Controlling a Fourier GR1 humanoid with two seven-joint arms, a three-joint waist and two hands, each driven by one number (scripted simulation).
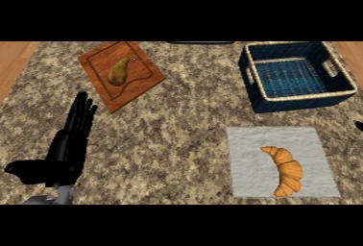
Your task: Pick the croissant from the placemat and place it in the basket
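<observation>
Croissant (pixel 285 171) lies on the grey placemat (pixel 245 144), untouched; pick not yet begun. Long axis runs approx near-far, curved, horns bending toward the left side.

Left hand (pixel 71 139) rests low at view left, fingers (pixel 83 113) straight, close together, pointing away, thumb out to the side; holds nothing. From those fingertips the croissant is well apart, across the counter to the right and nearer the robot.

Right hand (pixel 359 126): only a dark sliver at the right edge; cannot tell its state. Judged the nearer hand, since it shows just beyond the placemat's right edge, w/ croissant to its left and slightly nearer.

Basket (pixel 259 98) sits just beyond the placemat's far edge, blue weave inside, nothing in it.

Surface: speckled granite countertop (pixel 177 125), flat. Wooden cutting board (pixel 138 89) w/ a pear (pixel 120 71) lies beyond the left fingertips, off the likely carry path. Room for approach looks ample.
</observation>
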